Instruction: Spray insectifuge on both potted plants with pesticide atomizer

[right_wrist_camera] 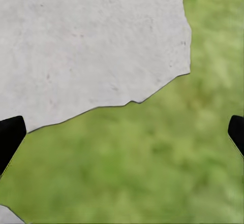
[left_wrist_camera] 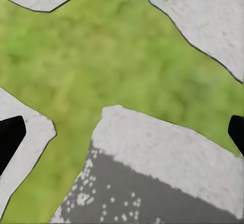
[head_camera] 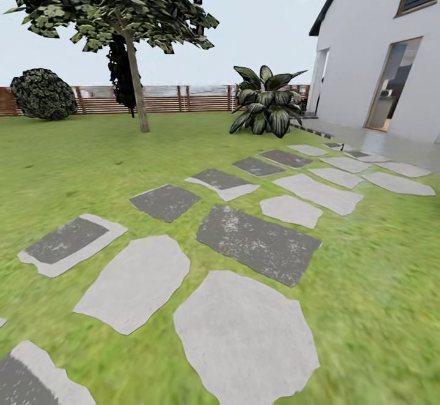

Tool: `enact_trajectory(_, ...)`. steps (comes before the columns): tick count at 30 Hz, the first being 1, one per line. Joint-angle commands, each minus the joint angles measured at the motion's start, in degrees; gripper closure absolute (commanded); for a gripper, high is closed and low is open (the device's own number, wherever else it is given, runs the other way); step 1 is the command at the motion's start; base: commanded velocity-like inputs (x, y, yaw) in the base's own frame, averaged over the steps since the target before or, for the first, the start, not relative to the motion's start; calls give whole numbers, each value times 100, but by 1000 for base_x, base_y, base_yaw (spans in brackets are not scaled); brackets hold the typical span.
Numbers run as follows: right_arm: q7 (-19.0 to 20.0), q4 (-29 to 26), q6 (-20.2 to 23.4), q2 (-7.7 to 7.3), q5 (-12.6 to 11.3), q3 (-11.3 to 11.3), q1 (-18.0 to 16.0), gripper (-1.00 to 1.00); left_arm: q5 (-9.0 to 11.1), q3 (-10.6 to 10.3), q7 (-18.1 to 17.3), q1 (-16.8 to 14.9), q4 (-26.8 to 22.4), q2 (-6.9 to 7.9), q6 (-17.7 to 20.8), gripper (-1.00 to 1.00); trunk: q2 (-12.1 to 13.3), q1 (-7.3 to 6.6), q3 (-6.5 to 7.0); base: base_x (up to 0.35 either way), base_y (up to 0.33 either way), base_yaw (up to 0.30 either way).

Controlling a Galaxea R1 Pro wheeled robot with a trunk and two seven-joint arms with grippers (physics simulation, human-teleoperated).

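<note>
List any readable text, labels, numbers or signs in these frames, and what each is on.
None: no text, label, number or sign can be read.
House wall: plain white, no lettering.
Wooden fence: bare slats.
Stepping stones: only mottled texture.
Left gripper and right gripper: dark fingertips at the frame edges over grass and stone, no markings.

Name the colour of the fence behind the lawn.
Brown slatted wood fence, best seen in the head view.

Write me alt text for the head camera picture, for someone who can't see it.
A path of grey stepping stones crosses a green lawn toward a white house at right. Behind stand a tree, a broad-leaved plant, a round dark bush and a brown slatted fence.
</note>
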Motion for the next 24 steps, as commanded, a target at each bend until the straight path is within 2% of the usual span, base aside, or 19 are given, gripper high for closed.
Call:
enact_trajectory(1,-1,3,-17,0,6,1,-3,-100,-11,12,-1,-3,5,-1,-18,-100,-2,2,-5,339,0,0)
enact_trajectory(24,-10,4,-18,1,-2,-16,-3,-100,-11,12,-1,-3,5,-1,-16,-100,-2,2,-5,339,0,0)
